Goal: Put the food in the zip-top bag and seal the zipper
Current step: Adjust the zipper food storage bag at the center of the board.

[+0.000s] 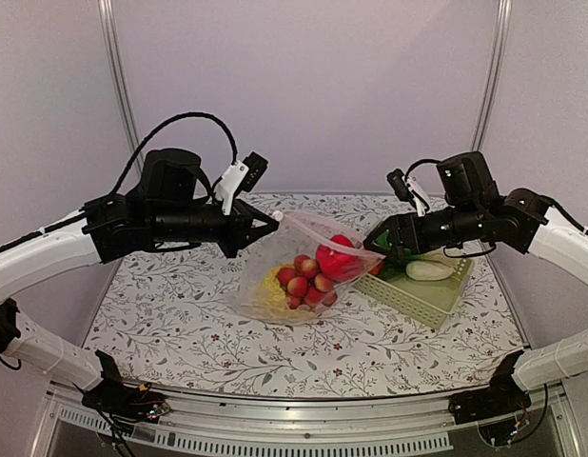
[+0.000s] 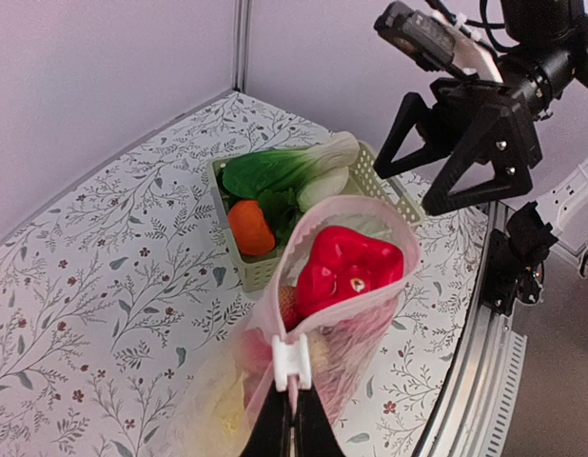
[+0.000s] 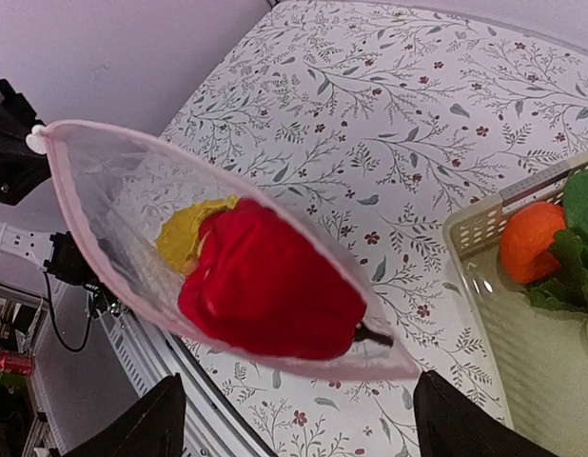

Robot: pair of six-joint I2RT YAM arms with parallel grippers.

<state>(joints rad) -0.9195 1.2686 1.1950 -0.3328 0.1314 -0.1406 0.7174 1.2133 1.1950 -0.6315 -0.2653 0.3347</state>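
Observation:
The clear zip-top bag (image 1: 265, 276) hangs with its mouth open between my grippers. Inside it are a red bell pepper, a cluster of small red-pink fruits (image 1: 303, 282) and the yellow-white cabbage (image 1: 271, 290). My left gripper (image 1: 265, 224) is shut on the zipper end, just behind the white slider (image 2: 294, 362). The zipper strip (image 2: 351, 310) curves open around the red pepper (image 2: 351, 267). My right gripper (image 1: 378, 244) is open, its fingers (image 3: 151, 424) standing wide on either side of the bag's far corner (image 3: 408, 367). The orange (image 3: 527, 243) lies in the basket.
A pale green slotted basket (image 1: 408, 305) stands at the right, close to the bag. It holds a green leafy vegetable (image 2: 284, 167), a pale vegetable (image 1: 429, 270) and the orange (image 2: 248, 227). The tablecloth is floral. Metal rails run along the table's near edge (image 1: 294, 433).

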